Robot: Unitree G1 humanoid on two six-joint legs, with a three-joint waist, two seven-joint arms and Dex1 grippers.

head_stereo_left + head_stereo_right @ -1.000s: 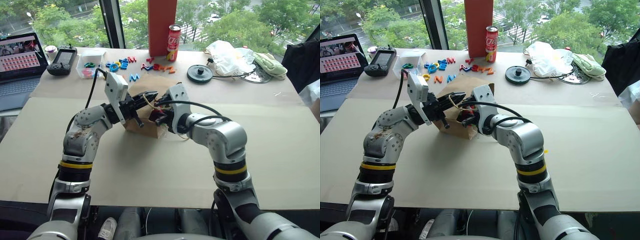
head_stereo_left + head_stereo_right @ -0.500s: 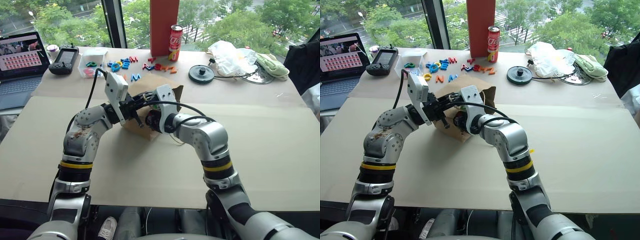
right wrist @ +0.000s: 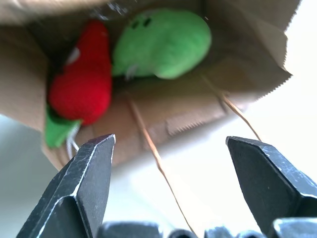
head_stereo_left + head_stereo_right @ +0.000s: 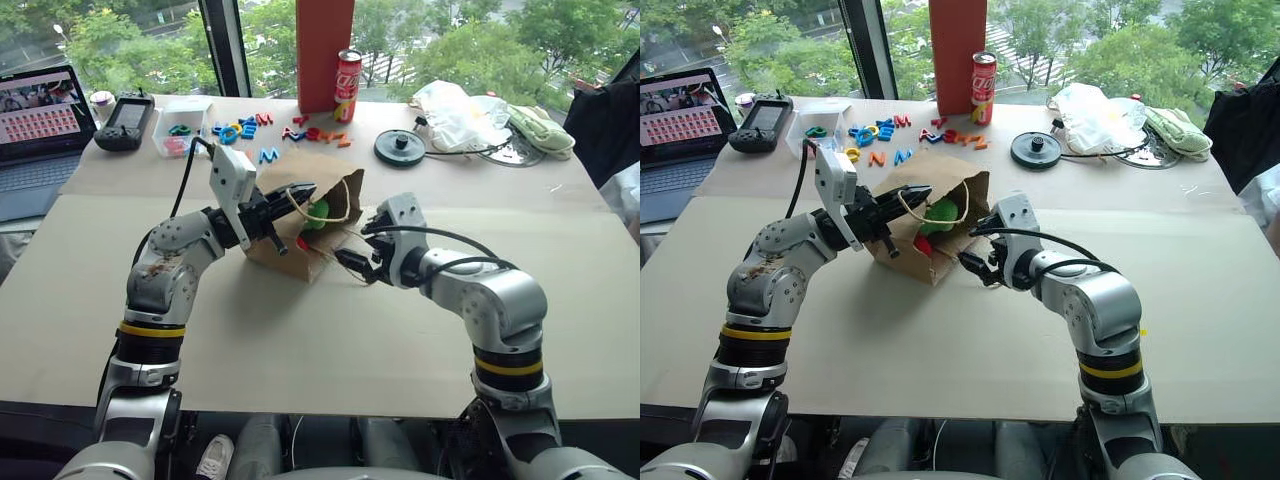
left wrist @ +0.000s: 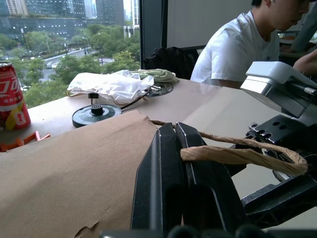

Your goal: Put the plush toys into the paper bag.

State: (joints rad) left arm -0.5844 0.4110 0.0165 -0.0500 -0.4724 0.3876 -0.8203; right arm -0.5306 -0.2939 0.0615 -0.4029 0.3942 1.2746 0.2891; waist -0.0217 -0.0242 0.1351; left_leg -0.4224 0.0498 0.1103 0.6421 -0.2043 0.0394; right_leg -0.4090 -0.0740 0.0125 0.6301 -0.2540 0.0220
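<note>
Paper bag [image 4: 300, 215] hides most of red toy [image 4: 302, 243].

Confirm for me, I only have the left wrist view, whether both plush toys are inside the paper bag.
Observer: Yes. The green plush toy and the red plush toy both lie inside the paper bag.
Operator: Tell me where the right claw is.
Observer: The right claw is outside the bag's mouth, open and empty.
Operator: Report what props the bag open.
Observer: The left claw is shut on a cord handle, holding up the upper edge; the other handle hangs loose.
</note>
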